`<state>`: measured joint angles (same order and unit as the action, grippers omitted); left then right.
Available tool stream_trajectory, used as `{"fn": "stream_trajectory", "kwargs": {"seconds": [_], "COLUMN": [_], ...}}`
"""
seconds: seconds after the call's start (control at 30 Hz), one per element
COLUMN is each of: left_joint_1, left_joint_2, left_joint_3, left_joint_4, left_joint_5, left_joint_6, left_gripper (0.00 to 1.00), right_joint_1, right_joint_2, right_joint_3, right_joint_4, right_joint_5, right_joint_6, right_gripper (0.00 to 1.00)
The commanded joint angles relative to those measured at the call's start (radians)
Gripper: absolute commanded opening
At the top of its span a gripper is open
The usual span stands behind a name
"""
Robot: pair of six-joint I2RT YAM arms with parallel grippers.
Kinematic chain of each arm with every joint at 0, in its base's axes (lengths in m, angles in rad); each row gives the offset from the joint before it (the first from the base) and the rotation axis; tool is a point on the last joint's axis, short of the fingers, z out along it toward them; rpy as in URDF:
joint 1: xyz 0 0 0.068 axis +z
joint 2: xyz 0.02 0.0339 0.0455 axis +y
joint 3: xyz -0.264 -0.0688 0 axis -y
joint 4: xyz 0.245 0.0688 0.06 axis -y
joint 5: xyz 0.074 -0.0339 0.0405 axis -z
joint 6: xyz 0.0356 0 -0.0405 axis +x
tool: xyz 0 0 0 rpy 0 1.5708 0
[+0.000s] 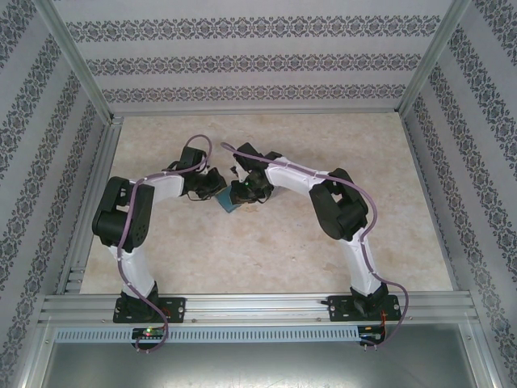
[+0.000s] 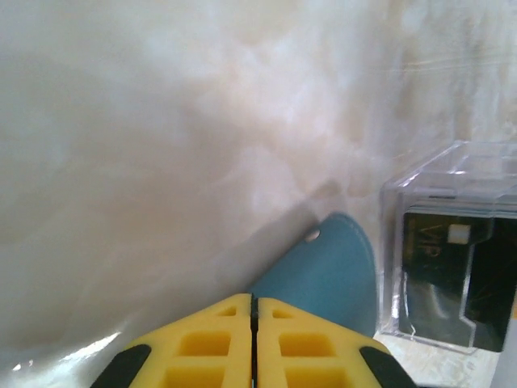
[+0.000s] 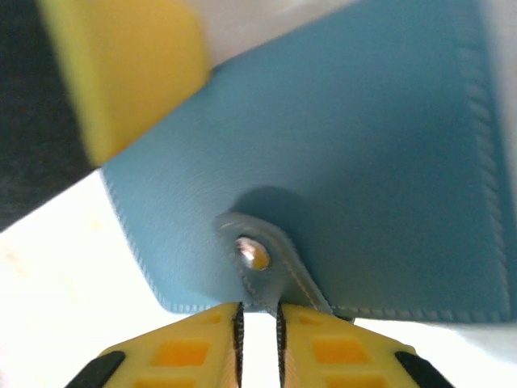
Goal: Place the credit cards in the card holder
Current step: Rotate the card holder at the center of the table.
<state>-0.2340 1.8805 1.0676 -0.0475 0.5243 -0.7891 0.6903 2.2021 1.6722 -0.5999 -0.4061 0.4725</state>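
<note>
Where clear plastic tray [image 2: 428,186] stands, frame right, one dark card [image 2: 440,267] inside. Fingers: left gripper [image 2: 254,303] closed, tips at teal-blue card holder [image 2: 331,267]; right gripper [image 3: 258,311] nr closed at strap tab [image 3: 258,250], grip unclear.

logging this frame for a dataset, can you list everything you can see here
card holder: 1, teal-blue with strap tab and metal snap, table centre between both grippers
clear tray: 1, transparent plastic, just right of the card holder in the left wrist view
card: 1 seen, dark, standing inside the clear tray
table: 1, beige marbled, inside a metal frame
walls: 3, patterned wallpaper, around the table
left gripper: 1, yellow fingers, shut, tips at the card holder's edge
right gripper: 1, yellow fingers, part open at the strap tab
</note>
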Motion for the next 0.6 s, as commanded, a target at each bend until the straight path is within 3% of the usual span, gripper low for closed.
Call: {"fn": "stream_trajectory", "kwargs": {"seconds": [0.0, 0.4, 0.57], "left_joint_1": [-0.013, 0.045, 0.067], "left_joint_2": [0.038, -0.036, -0.093], "left_joint_3": [0.051, 0.088, 0.134], "left_joint_4": [-0.076, -0.182, -0.296], "left_joint_5": [0.064, 0.060, 0.047], "left_joint_6": [0.046, 0.111, 0.190], "left_gripper": [0.00, 0.09, 0.22], "right_joint_1": [0.015, -0.011, -0.024], "right_joint_2": [0.042, -0.015, -0.089], "right_joint_3": [0.000, -0.020, -0.067], "right_joint_4": [0.107, 0.141, 0.145], "right_joint_5": [-0.105, -0.122, -0.111], "right_joint_6": [0.020, 0.034, 0.026], "right_gripper": [0.24, 0.26, 0.27]}}
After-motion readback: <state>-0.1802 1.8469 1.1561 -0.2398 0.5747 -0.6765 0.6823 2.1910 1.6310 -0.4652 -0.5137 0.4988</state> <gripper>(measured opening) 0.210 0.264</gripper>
